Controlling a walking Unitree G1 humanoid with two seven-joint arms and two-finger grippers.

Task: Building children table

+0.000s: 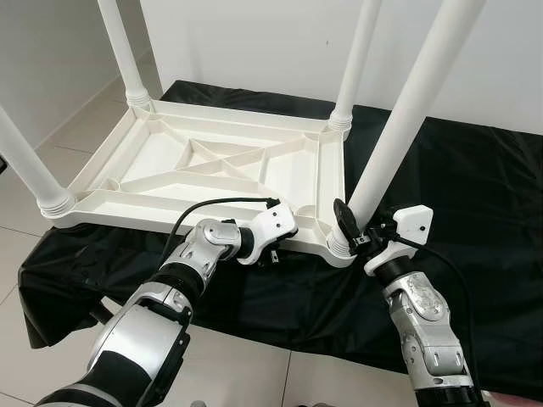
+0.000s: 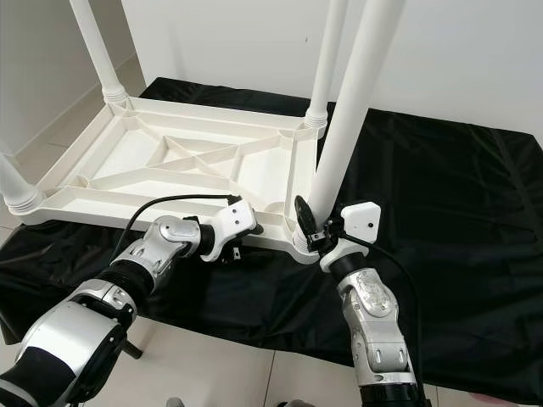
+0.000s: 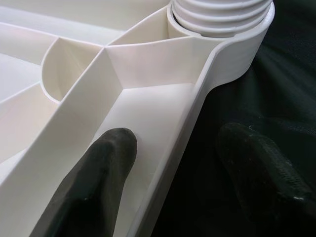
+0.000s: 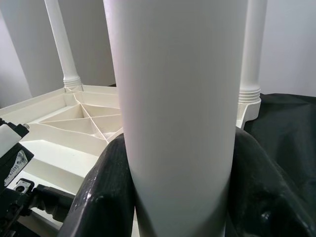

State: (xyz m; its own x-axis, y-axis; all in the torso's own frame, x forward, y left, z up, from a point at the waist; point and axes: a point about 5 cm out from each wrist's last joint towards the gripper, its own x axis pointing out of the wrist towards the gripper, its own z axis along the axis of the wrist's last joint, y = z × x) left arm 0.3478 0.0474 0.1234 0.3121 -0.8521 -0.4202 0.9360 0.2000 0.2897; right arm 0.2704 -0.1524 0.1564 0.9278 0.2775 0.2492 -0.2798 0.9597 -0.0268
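A white plastic children's table top (image 1: 212, 170) lies upside down on a black cloth (image 1: 475, 203) spread over a work table, its ribbed underside facing up, with diagonal braces and shallow compartments that hold nothing. Round white legs stand up from all four corner sockets: the near-left leg (image 1: 25, 165), the far-left leg (image 1: 123, 55), the far-right leg (image 1: 356, 59) and the near-right leg (image 1: 407, 119), which leans slightly.

The left gripper (image 3: 170, 168) is at the table top's near edge, just beside the near-right socket, its jaws straddling the rim: one finger (image 3: 98, 173) inside the compartment, the other over the cloth, not visibly pressing the rim.

The right gripper (image 4: 180, 192) is clamped on the near-right leg just above its threaded socket (image 1: 339, 246), a black finger on each side.

A white wall (image 1: 280, 42) stands behind the cloth.
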